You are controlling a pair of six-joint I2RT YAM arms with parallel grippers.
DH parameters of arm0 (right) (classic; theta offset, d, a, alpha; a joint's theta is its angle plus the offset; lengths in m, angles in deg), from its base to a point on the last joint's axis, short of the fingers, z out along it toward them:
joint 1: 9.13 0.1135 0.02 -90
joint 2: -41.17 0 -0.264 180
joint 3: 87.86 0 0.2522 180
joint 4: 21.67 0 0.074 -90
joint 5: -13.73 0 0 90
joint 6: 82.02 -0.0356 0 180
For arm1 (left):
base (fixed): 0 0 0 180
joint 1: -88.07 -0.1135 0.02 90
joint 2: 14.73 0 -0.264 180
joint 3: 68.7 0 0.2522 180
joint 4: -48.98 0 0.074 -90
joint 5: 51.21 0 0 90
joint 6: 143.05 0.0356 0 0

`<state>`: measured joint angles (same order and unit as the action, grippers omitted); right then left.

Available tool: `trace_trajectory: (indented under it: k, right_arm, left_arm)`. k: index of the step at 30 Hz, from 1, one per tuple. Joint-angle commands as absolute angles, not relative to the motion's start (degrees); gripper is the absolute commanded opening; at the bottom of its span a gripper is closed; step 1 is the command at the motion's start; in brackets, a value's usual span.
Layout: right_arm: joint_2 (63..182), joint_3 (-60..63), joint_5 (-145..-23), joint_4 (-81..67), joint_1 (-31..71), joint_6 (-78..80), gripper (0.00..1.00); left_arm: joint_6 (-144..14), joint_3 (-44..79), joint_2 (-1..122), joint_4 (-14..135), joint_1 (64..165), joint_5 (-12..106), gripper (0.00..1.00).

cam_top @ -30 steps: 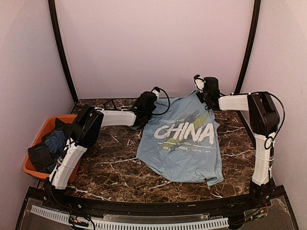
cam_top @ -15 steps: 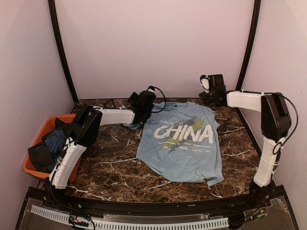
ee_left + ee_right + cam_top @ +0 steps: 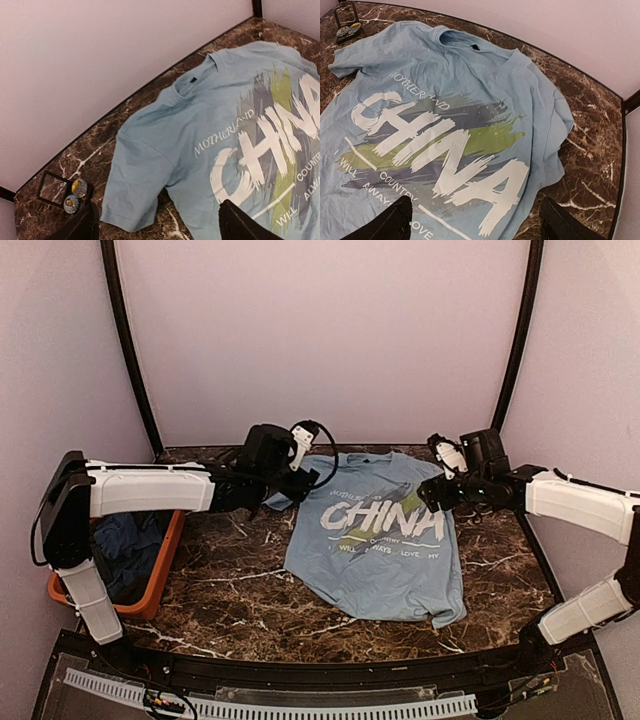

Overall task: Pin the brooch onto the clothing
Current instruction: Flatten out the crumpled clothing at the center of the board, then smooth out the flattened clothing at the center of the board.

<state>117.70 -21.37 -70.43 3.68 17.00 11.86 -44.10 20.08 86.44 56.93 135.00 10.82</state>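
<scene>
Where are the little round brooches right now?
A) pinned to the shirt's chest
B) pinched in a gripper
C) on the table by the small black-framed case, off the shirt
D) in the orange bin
C: the round brooches lie right by the black-framed case on the marble table, apart from the sleeve of the blue shirt.

In the left wrist view the T-shirt (image 3: 200,125) runs off the right and bottom edges; two small discs (image 3: 79,188) beside the black-framed case (image 3: 52,186), at the back left corner of the table (image 3: 95,150), are too small to make out; the right wrist view's top edge cuts that case.
</scene>
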Motion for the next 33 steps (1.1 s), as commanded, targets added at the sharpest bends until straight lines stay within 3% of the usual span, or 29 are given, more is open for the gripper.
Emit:
trace_trajectory:
  k: [1,9,14,21,33]
  right_arm:
    - [117.9,-23.0,-73.5,5.2,16.8,4.4,0.85]
    - [127.7,-20.2,-73.2,8.7,16.7,-1.4,0.85]
    - [131.1,-19.3,-72.9,10.5,16.7,-3.4,0.86]
    - [129.2,-20.7,-76.0,9.8,16.7,-4.6,0.87]
    - [122.5,-22.7,-74.4,10.4,16.7,-1.7,0.87]
  left_arm:
    - [-46.9,18.3,93.1,62.2,136.3,18.0,0.8]
    - [-47.2,28.7,104.0,69.6,137.3,17.6,0.79]
    - [-48.6,27.5,105.3,74.6,137.6,20.4,0.71]
    - [-53.7,19.2,100.4,82.0,140.2,22.6,0.67]
    - [-62.5,-2.6,84.3,78.5,140.7,26.6,0.63]
